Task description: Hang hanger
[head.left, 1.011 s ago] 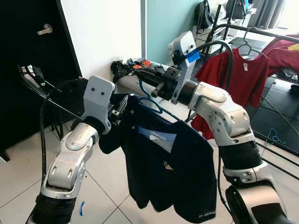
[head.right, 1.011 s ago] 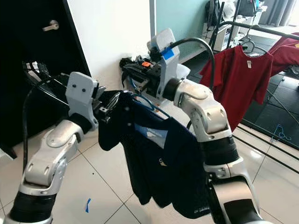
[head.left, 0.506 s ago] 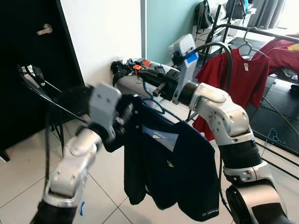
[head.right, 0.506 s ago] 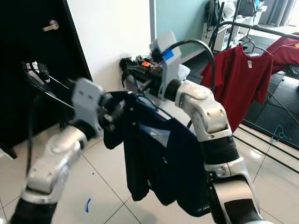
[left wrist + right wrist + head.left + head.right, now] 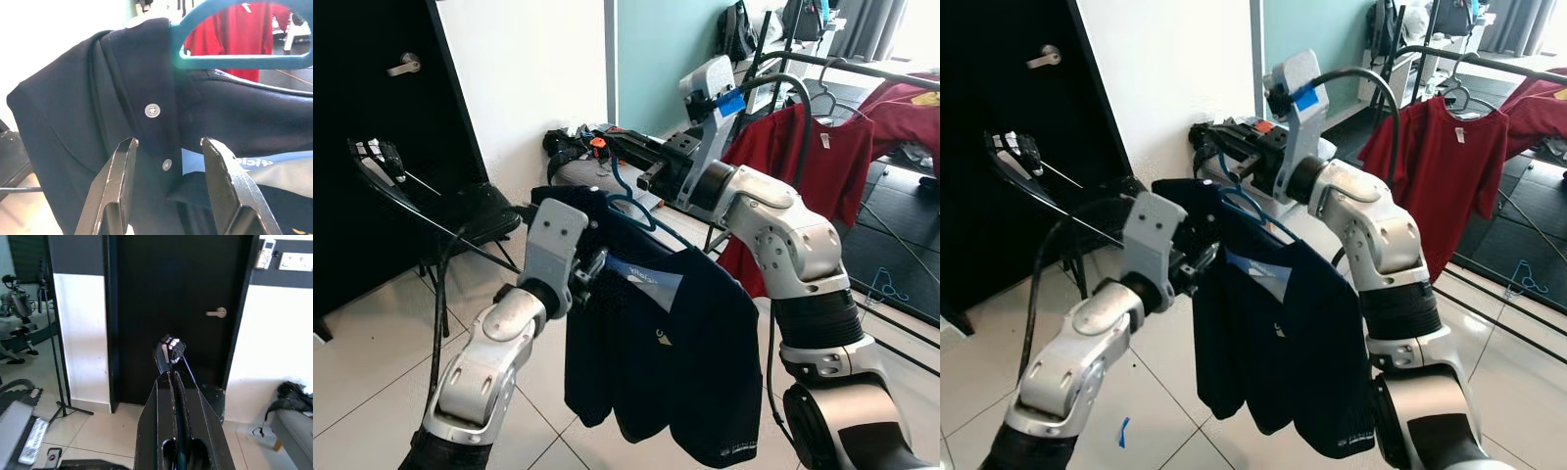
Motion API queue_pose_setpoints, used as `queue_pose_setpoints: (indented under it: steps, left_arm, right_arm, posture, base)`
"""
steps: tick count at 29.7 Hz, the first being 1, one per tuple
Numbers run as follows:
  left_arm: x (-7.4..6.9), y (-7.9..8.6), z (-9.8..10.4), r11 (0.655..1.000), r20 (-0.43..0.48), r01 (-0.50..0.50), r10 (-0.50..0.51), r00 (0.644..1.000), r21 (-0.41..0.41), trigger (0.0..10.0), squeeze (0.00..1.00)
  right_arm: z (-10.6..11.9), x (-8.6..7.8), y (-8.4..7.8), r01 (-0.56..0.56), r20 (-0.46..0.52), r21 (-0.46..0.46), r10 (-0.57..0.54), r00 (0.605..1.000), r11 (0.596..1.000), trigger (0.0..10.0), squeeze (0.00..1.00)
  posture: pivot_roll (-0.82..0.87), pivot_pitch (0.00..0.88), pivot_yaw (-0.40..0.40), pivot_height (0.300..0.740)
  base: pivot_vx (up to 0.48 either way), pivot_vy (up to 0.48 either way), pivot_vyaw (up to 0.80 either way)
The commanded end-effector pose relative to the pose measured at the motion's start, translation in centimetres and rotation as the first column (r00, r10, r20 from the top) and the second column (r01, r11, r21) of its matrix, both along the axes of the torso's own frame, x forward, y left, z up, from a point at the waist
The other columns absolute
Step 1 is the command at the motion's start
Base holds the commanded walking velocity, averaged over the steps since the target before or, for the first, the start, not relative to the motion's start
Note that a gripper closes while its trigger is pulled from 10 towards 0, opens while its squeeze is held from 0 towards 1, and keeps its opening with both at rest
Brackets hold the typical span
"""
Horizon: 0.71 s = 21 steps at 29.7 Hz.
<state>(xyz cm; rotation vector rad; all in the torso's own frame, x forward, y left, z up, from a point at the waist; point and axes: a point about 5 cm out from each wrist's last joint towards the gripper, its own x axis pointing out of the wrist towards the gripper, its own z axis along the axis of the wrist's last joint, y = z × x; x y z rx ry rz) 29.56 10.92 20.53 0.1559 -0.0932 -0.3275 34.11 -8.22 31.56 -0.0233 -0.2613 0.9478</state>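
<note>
A blue plastic hanger [image 5: 634, 208] carries a navy polo shirt [image 5: 675, 343] with a pale blue chest label. My right gripper [image 5: 625, 152] is held up at chest height, shut on the hanger's hook; in the right wrist view its fingers [image 5: 168, 396] are pressed together with a thin blue strip between them. My left gripper [image 5: 167, 142] stands open just in front of the shirt's buttoned collar, with cloth between its fingers [image 5: 117, 181] but no grip on it. In the head view it sits at the shirt's left shoulder [image 5: 592, 264].
A clothes rack's dark rail [image 5: 862, 69] runs at the back right with red shirts [image 5: 813, 157] hanging on it. A black door [image 5: 372, 147] and a black chair [image 5: 411, 206] are on the left. Bags lie by the white wall [image 5: 573, 147]. The floor is white tile.
My left arm has swung in from the shirt's outer shoulder to the collar. The right gripper has kept hold of the hanger and the shirt hangs straighter.
</note>
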Motion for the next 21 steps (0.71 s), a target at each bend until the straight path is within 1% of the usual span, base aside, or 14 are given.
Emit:
queue_pose_setpoints:
  steps: [1, 5, 10, 15, 21]
  left_arm:
    - [0.5, 0.6, -0.1, 0.999, -0.009, -0.054, 0.054, 0.999, -0.002, 10.0, 0.00]
    - [0.6, 0.5, 0.2, 0.998, 0.006, -0.065, 0.065, 0.998, -0.019, 10.0, 0.00]
    - [0.6, 0.1, 0.4, 0.998, 0.015, -0.051, 0.051, 0.999, -0.032, 10.0, 0.00]
    - [0.7, 0.1, 0.5, 0.998, 0.021, -0.059, 0.060, 0.998, -0.036, 10.0, 0.00]
    - [1.0, 0.2, 0.7, 0.996, 0.035, -0.084, 0.085, 0.996, -0.039, 10.0, 0.00]
  right_arm:
    - [1.1, -0.9, 0.7, -0.059, 0.046, 0.011, 0.058, 0.997, 0.998, 3.0, 0.00]
    - [1.0, -1.2, 1.0, -0.082, 0.050, 0.003, 0.081, 0.995, 0.997, 3.1, 0.00]
    - [1.0, -1.3, 1.1, -0.088, 0.049, 0.002, 0.088, 0.995, 0.996, 3.1, 0.00]
    - [1.1, -1.5, 1.3, -0.103, 0.050, 0.003, 0.102, 0.994, 0.995, 3.1, 0.00]
    - [1.1, -2.2, 1.9, -0.144, 0.050, 0.002, 0.143, 0.988, 0.990, 3.2, 0.00]
  posture:
    - [-0.08, 0.002, 0.034, 0.740]
    - [-0.08, 0.001, 0.034, 0.740]
    - [-0.08, 0.001, 0.033, 0.740]
    - [-0.08, 0.001, 0.033, 0.740]
    - [-0.08, 0.002, 0.034, 0.740]
  base:
    - [0.000, 0.000, 0.00]
    - [0.000, 0.000, 0.00]
    - [0.000, 0.000, 0.00]
    - [0.000, 0.000, 0.00]
    - [0.000, 0.000, 0.00]
